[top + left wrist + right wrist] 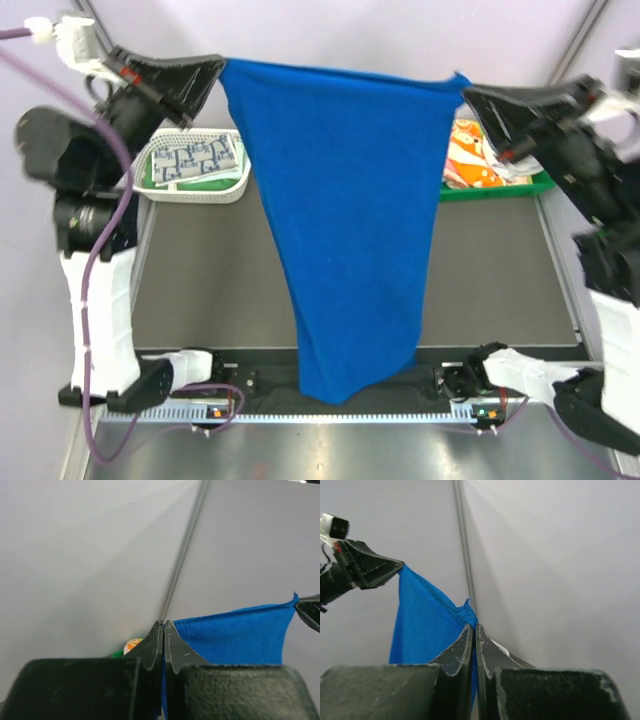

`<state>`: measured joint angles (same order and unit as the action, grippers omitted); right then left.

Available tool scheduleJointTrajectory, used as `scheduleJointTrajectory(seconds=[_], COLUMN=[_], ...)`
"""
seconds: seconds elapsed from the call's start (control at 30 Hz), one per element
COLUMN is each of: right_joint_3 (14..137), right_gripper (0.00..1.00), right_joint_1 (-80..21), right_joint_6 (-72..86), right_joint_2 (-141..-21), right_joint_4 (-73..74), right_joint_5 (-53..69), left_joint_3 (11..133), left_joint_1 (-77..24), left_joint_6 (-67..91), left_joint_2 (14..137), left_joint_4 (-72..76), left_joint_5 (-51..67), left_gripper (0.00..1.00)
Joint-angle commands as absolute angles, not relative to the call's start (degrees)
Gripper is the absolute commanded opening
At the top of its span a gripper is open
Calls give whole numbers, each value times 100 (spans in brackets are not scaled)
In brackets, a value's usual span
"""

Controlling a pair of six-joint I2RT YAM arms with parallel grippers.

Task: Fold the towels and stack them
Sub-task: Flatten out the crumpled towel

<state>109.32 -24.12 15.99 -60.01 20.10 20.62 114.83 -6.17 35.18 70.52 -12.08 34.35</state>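
Aloft, blue towel between both grippers

I can't read any text, brand or number on my feeds. The nearest things to markings are a grey-blue square pattern on the white towel at 10 o'clock, a print on the orange-pink towel at 2 o'clock, too blurred to make out, and fine pale ticks along the rail at 6 o'clock, at the tabletop edge
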Motion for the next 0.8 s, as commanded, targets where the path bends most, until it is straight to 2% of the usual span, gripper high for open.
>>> scheduleJointTrajectory(seconds=[0.0, 0.27, 0.4, 0.6, 0.77], right_joint_3=[10785, 10582, 10845, 11601, 11848], right_gripper=[0, 0, 0, 0, 0], right_joint_1=[-2268, -1758, -1469, -1327, -1257], right_joint_6=[1152, 1248, 1555, 1951, 2179], right_joint_2=[-6537, -8848, -10375, -11907, -12392], right_joint_4=[1443, 467, 97, 35, 44], right_joint_5=[1161, 1265, 1468, 1644, 1582], left_joint_3=[11251, 10505, 10257, 10809, 11557], left_joint_1=[-431, -474, -580, -756, -756], left_joint_6=[3208, 3331, 3235, 2918, 2830], left_joint_2=[7698, 9482, 10534, 12020, 12752], left_joint_4=[-818, 156, 509, 484, 325], left_joint_5=[2242, 2004, 1715, 1100, 871], left_gripper=[0, 0, 0, 0, 0])
